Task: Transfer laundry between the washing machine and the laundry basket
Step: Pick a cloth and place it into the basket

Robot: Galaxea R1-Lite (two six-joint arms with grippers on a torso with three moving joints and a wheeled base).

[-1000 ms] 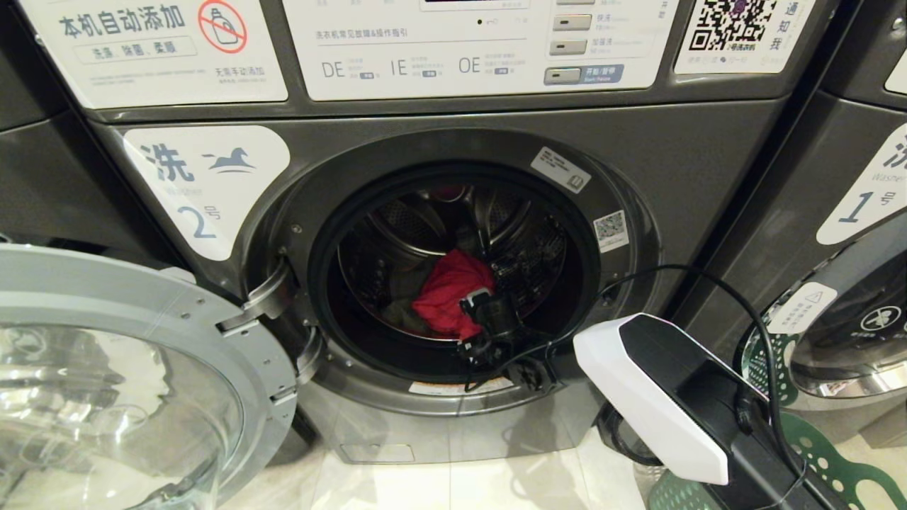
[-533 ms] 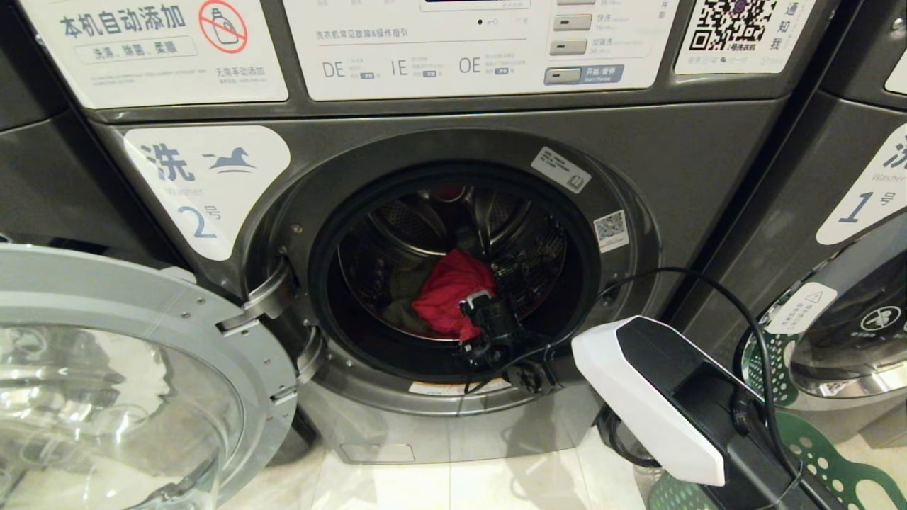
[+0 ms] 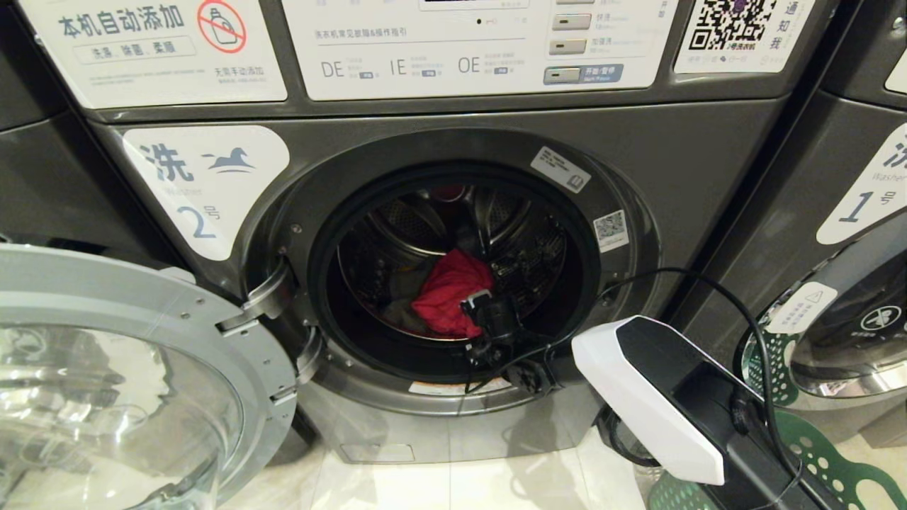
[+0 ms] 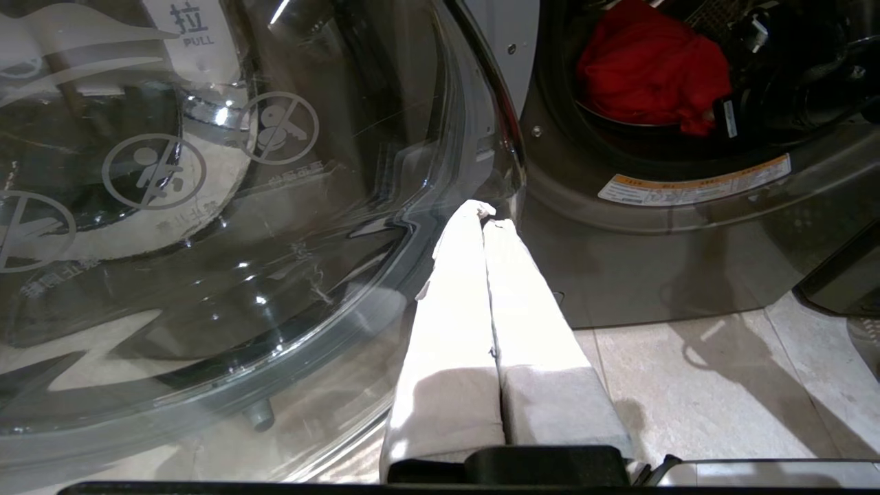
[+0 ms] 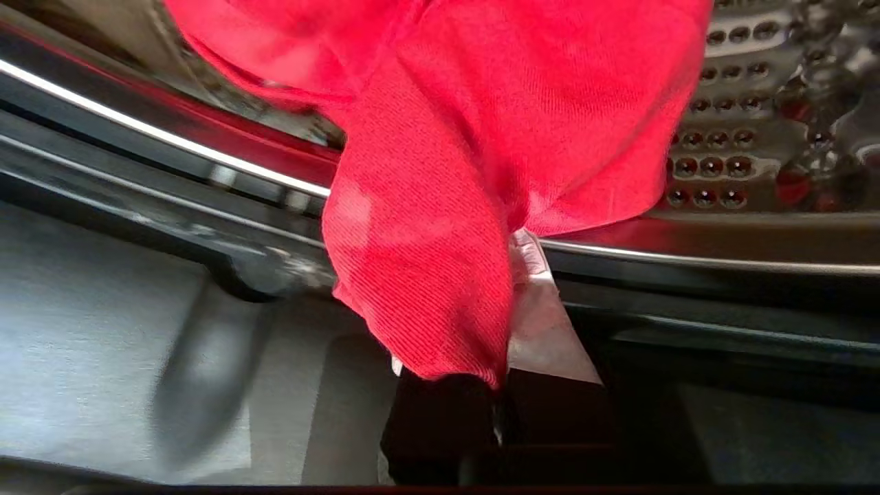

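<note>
Red cloth, the top piece of laundry point(image 3: 450, 292) in the washing machine point(image 3: 453, 269) drum, is pinched by the right gripper point(image 3: 476, 306) reaching in, likely for lifting out, while the left gripper point(image 4: 485, 214) hangs pressed together beside the open door point(image 3: 127, 368).

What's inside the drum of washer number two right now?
A red garment lies in the drum, with the right gripper shut on it. A darker cloth shows beside it; anything beneath is hidden.

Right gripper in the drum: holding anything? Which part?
Right gripper is shut on the red garment, pinching its lower front fold at the drum lip. Left gripper holds nothing.
</note>
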